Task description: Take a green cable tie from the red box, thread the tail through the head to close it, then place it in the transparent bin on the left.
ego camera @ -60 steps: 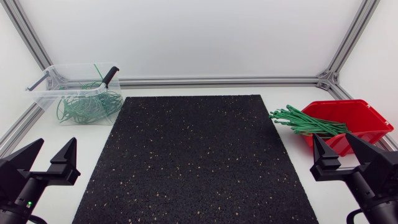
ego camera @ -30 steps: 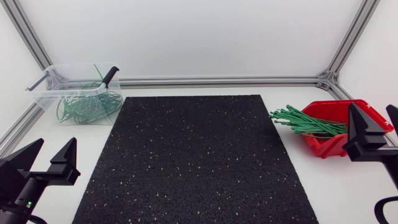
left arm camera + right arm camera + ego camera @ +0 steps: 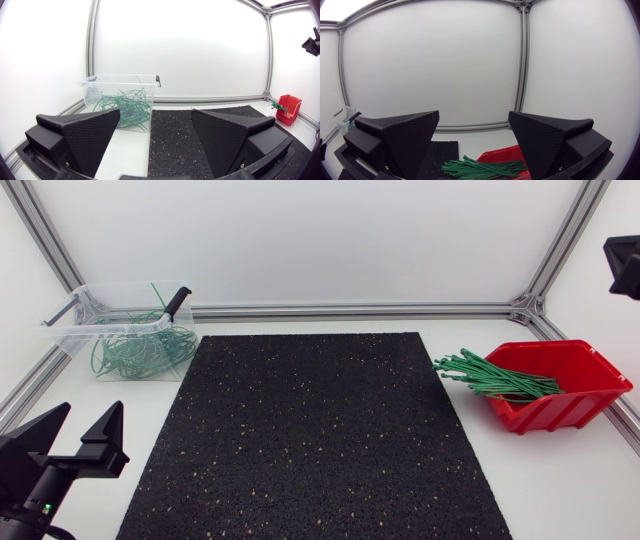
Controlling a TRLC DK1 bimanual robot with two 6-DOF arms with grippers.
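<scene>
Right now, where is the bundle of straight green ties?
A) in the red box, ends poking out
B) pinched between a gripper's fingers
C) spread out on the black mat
A: the green ties lie in the red box, their ends sticking out over its open side toward the black mat.

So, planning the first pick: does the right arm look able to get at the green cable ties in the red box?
Probably yes: the right gripper hangs open above the red box, and the green cable ties lie uncovered, jutting over its rim toward the mat, with nothing between.
</scene>
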